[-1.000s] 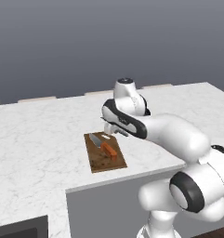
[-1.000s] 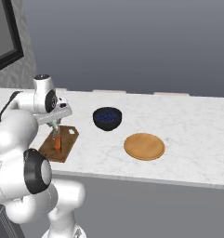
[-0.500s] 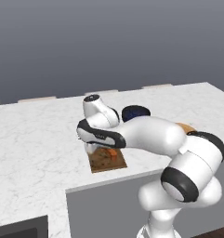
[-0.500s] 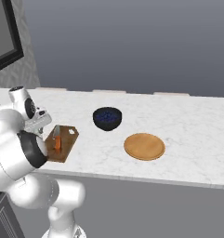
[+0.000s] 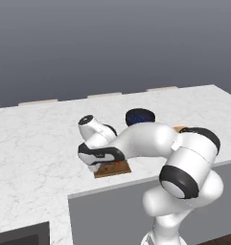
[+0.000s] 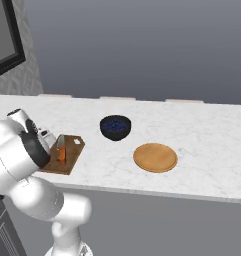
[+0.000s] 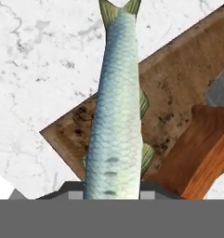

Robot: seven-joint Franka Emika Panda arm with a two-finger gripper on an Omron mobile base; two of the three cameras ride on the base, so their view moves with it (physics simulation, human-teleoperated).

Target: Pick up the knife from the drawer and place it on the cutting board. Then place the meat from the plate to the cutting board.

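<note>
A: Where the arm bends low over the counter (image 5: pixel 35 139) in the left base view, what lies under it?

B: The board (image 5: pixel 112 169), near the front edge. Only its near strip shows; the hand hides the rest. The bowl (image 5: pixel 139 116) sits behind the arm.

A: And from the right base view?

B: The board (image 6: pixel 62 154) lies left of the bowl (image 6: pixel 115 127), and the plate (image 6: pixel 155 157) is bare, well apart to the right. On the board the knife (image 6: pixel 62 151) lies with its orange handle toward the front edge and its blade toward the back. The arm's white links cover the board's left side, and I cannot make out the fingers there.

A: The hand view?

B: The gripper (image 7: pixel 111 188) is clamped on the fish (image 7: pixel 116 104). Its long axis runs straight away from the fingers, forked tail farthest out over the marble, body crossing a corner of the board (image 7: pixel 176 88). I cannot tell whether it touches the wood. The knife (image 7: pixel 197 148) handle lies just beside it on the right, slanted, a grey bit of blade past it.
</note>
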